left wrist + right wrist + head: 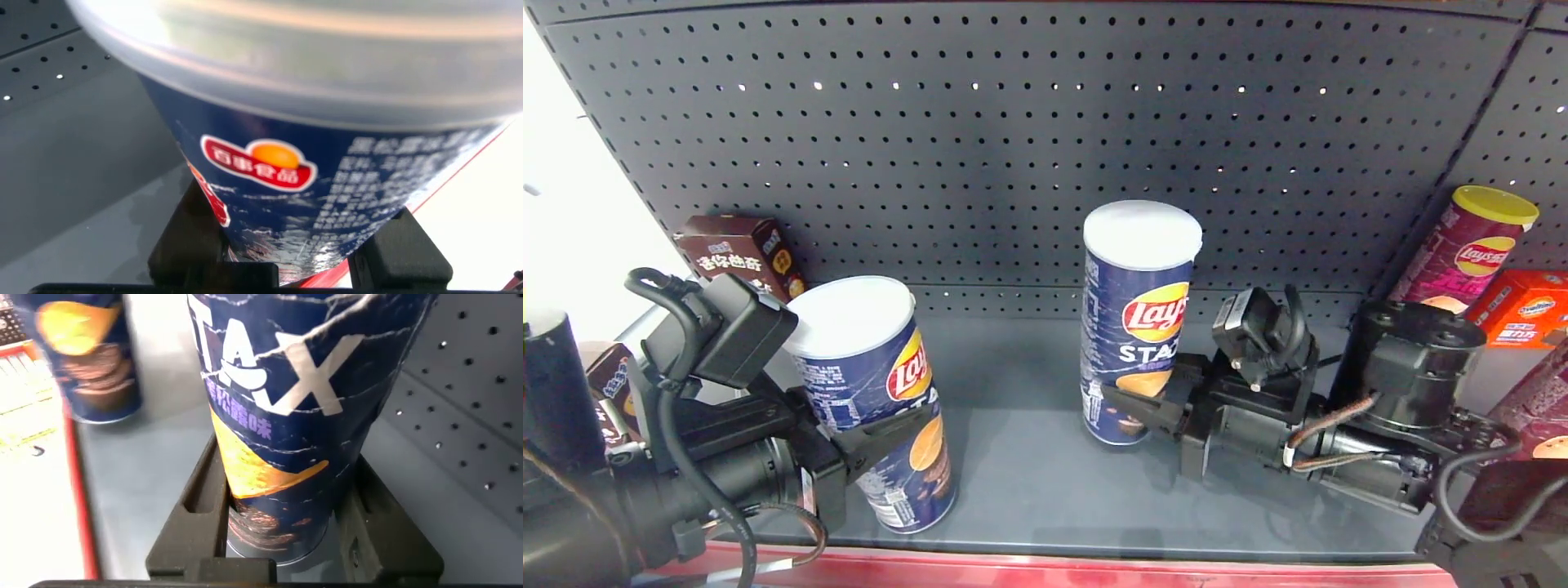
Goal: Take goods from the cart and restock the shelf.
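Two dark blue chip cans with white lids are on the grey shelf. My left gripper is shut on the left can, which leans slightly near the shelf's front edge. In the left wrist view this can sits between the black fingers. My right gripper is shut low on the middle can, which stands upright farther back. In the right wrist view that can stands between the fingers, with the left can beyond it.
A brown box leans on the pegboard back at the far left. A purple can with a yellow lid and an orange box stand at the right. Bare shelf lies between the two blue cans. A red strip marks the front edge.
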{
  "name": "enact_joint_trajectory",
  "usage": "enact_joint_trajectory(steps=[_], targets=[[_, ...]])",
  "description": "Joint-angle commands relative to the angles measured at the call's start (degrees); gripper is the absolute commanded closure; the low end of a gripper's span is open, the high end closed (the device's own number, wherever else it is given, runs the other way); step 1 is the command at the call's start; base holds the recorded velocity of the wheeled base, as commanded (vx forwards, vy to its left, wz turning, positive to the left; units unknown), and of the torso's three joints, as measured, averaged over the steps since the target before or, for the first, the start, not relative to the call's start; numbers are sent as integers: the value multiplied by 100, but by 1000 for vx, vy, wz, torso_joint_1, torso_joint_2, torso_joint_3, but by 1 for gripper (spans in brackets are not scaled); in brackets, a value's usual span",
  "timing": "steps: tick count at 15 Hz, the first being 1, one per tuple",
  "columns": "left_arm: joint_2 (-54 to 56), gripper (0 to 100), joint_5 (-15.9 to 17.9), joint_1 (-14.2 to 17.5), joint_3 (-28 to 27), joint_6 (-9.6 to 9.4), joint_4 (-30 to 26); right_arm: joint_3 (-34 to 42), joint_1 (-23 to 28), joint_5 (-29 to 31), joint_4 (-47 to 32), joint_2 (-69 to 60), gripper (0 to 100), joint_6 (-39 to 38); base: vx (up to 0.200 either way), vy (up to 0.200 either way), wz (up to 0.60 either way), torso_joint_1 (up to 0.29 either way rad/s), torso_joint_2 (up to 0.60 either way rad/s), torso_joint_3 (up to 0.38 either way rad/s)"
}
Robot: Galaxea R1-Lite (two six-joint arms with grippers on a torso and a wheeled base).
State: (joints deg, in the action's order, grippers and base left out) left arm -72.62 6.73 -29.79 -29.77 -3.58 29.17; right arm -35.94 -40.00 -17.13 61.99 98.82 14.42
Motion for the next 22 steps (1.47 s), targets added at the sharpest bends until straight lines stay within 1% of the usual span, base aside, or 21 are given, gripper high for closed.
enact_joint_trajectory(steps=[1, 3, 4, 7, 8, 11, 12, 13, 18, 22], targets=[[2, 100, -23, -9, -3, -2, 1, 272, -316, 219, 15, -258, 100, -18, 0, 0, 0, 0, 0, 0], [2, 100, -66, -9, -3, -2, 10, 588, -527, 421, 129, -310, 100, -80, 0, 0, 0, 0, 0, 0], [2, 100, -66, -9, -3, -2, 10, 790, -571, 430, 375, -249, 100, -115, 0, 0, 0, 0, 0, 0], [2, 100, -58, -9, -82, -2, 10, 1045, -571, 447, 1008, 32, 100, -124, 0, 0, 0, 0, 0, 0], [2, 100, -58, 0, -134, -2, 10, 1089, -571, 456, 1070, 103, 100, -124, 0, 0, 0, 0, 0, 0], [-7, 100, -58, 17, -293, -2, 1, 1106, -571, 491, 1210, 322, 100, -282, 0, 0, 0, 0, 0, 0], [-7, 100, -58, 26, -301, -2, 1, 1089, -571, 605, 1210, 402, 100, -308, 0, 0, 0, 0, 0, 0], [-7, 100, -58, 26, -301, -2, 1, 1071, -571, 693, 1219, 463, 100, -361, 0, 0, 0, 0, 0, 0], [-7, 100, -58, 26, -284, 7, 1, 1045, -623, 728, 1219, 551, 100, -396, 0, 0, 0, 0, 0, 0], [-7, 100, -49, 114, -231, 7, 10, 1054, -799, 728, 1219, 577, 100, -396, 0, 0, 0, 0, 0, 0]])
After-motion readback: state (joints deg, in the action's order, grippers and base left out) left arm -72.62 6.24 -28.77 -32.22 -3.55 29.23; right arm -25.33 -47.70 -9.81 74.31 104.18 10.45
